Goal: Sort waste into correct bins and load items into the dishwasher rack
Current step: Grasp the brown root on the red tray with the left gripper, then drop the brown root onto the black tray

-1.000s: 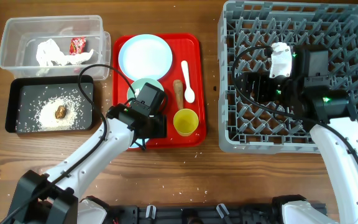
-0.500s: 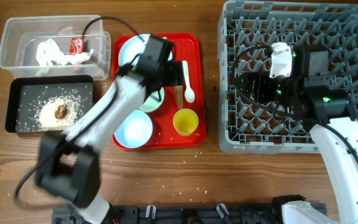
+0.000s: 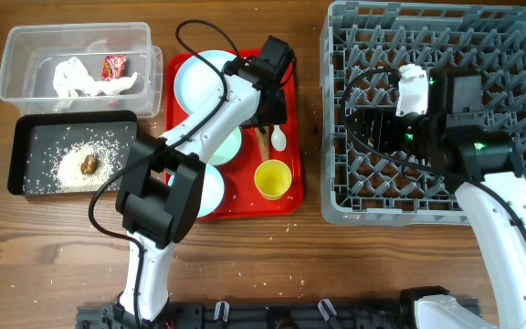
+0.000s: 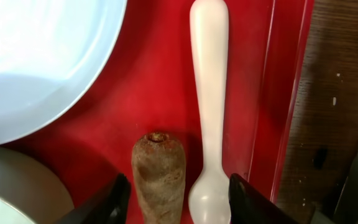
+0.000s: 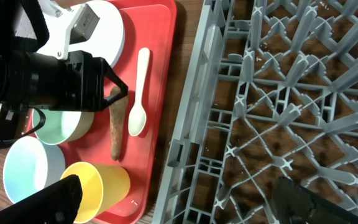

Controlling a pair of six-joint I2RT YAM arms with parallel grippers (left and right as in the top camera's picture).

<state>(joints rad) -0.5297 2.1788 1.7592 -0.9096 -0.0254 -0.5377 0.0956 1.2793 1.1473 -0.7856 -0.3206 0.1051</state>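
My left gripper [image 3: 268, 110] hangs open low over the right side of the red tray [image 3: 286, 196]. In the left wrist view its jaws [image 4: 179, 208] straddle the brown stick [image 4: 159, 177] and the bowl end of the white spoon [image 4: 208, 112]; they hold nothing. The pale-blue plate [image 3: 204, 80], mint-green bowl [image 3: 228, 146], light-blue bowl [image 3: 211, 187] and yellow cup [image 3: 272, 179] are on the tray. My right gripper [image 3: 373, 123] is open and empty above the grey rack [image 3: 519, 55].
The clear tub [image 3: 26, 87] holds tissue [image 3: 78, 78] and the wrapper [image 3: 115, 66]. The black tray [image 3: 21, 146] holds rice [image 3: 67, 164] and a brown lump [image 3: 89, 164]. My left arm stretches across the red tray.
My left arm has swung from the tray's front, near the light-blue bowl, up to the far right over the stick and spoon. The right arm has not moved.
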